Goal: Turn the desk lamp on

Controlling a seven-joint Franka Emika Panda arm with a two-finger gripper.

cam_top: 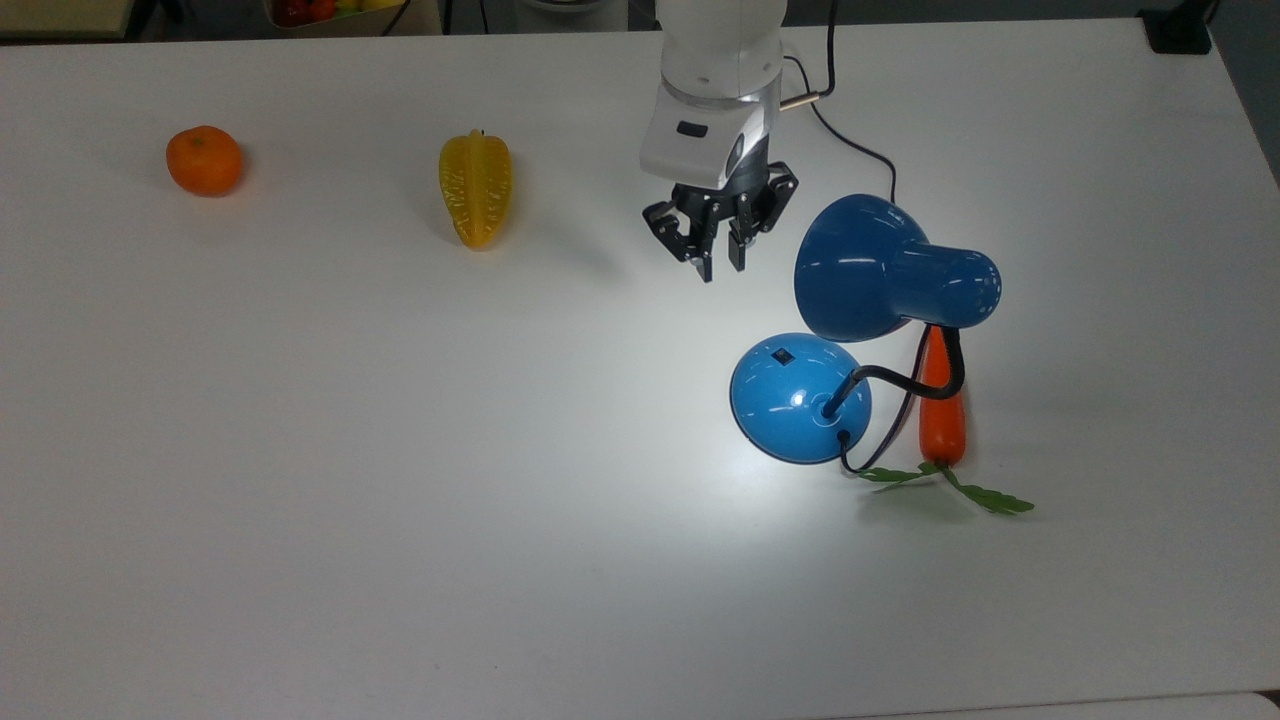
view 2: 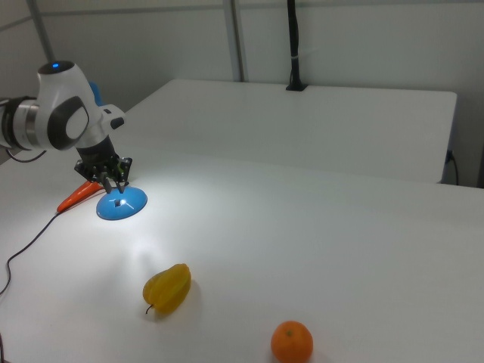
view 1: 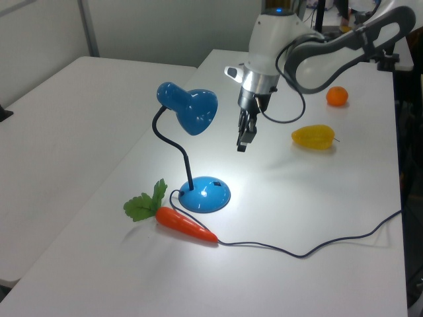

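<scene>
- Your desk lamp (cam_top: 800, 398) stands on the bench (cam_top: 400, 500) at about 3 o'clock from the middle of the top view, its blue domed base just beside the carrot (cam_top: 941, 405), which lies at the base's 3 o'clock.
- The shade (cam_top: 880, 268) hangs over the base's 1 o'clock side on the black neck (cam_top: 905, 375), and a bright pool of light spreads on the bench around the base, so judge the lamp as lit.
- The small black switch (cam_top: 782, 353) sits on the dome at its 11 o'clock edge in the top view, bare and untouched.
- The end effector (cam_top: 719, 262) hangs above the bench at about 11 o'clock from the base, well apart from the switch, its fingers drawn close with only a narrow gap and nothing between them.
- The step in hand looks like clearing away from the lamp. Lift straight and lead the wrist away from the shade, which sits near the end effector's 3 o'clock in the top view.
- Mind the arm's own black cable (cam_top: 850, 130) near the shade, and do not nudge the base or snag the lamp's cord (view 1: 310, 247) trailing over the bench in the left view.
- The starfruit (cam_top: 476, 188) and the orange (cam_top: 204, 159) lie well apart toward 9 o'clock; they need no care.
</scene>
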